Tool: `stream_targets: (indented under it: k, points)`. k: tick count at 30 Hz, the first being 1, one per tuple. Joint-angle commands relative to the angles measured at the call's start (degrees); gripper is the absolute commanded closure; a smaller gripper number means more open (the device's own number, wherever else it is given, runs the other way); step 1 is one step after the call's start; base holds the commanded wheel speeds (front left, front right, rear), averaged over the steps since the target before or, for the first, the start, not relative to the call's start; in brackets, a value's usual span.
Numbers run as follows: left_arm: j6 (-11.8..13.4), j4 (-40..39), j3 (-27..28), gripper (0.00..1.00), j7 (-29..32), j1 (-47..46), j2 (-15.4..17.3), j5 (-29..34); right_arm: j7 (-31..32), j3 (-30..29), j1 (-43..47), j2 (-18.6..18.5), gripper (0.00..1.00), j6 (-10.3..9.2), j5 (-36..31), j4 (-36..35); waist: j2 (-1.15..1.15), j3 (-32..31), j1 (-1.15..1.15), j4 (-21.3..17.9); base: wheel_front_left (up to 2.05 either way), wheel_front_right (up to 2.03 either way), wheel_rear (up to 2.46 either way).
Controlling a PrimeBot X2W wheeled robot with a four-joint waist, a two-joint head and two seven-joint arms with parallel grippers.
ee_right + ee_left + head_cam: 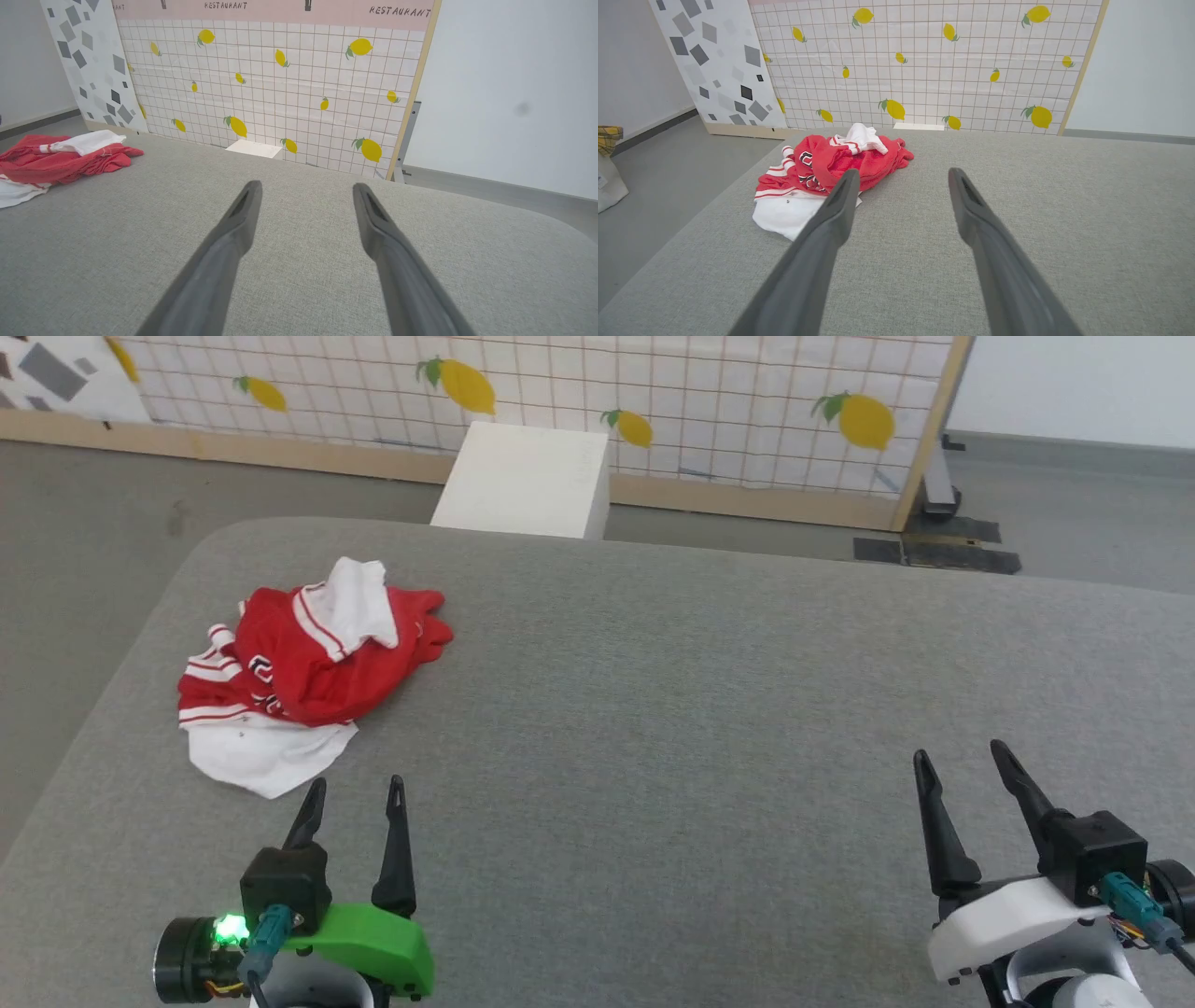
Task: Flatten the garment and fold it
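Garment (308, 663) is lying crumpled on the table (653, 709) near my left hand (358, 782); my right hand (959, 749) is hanging well apart, both hands gaping.

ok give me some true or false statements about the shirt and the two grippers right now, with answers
1. The garment lies crumpled in a heap on the grey surface. True.
2. The left gripper is open and holds nothing. True.
3. The right gripper is shut on the garment. False: it is open over bare surface, well apart from the cloth.
4. The garment lies nearer the right gripper than the left gripper. False: it lies just ahead of the left gripper.
5. A white block stands beyond the far edge of the grey surface. True.
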Motion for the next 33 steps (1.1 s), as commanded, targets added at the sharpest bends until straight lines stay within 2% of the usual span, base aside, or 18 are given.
stream_targets:
  k: [1,15,33]
  points:
    - [0.3,-0.2,0.0,0.0,-0.6,0.7,-0.1,-0.6,-0.7,0.2,0.8,0.0,0.0,-0.03,0.4,0.2,0.0,-0.2,0.0,1.4,0.0,0.0,0.0]
    - [0.5,0.0,-0.2,0.0,-2.2,1.9,-0.2,-1.0,-2.3,1.9,0.9,0.1,0.0,-0.04,1.0,1.5,0.0,-0.7,0.0,7.0,0.0,0.0,0.0]
    - [0.4,-0.1,0.0,0.0,-4.3,3.2,-0.2,-1.4,-4.5,2.6,1.3,0.1,0.0,-0.05,2.1,3.6,0.0,-1.8,0.0,11.5,0.0,0.0,0.0]
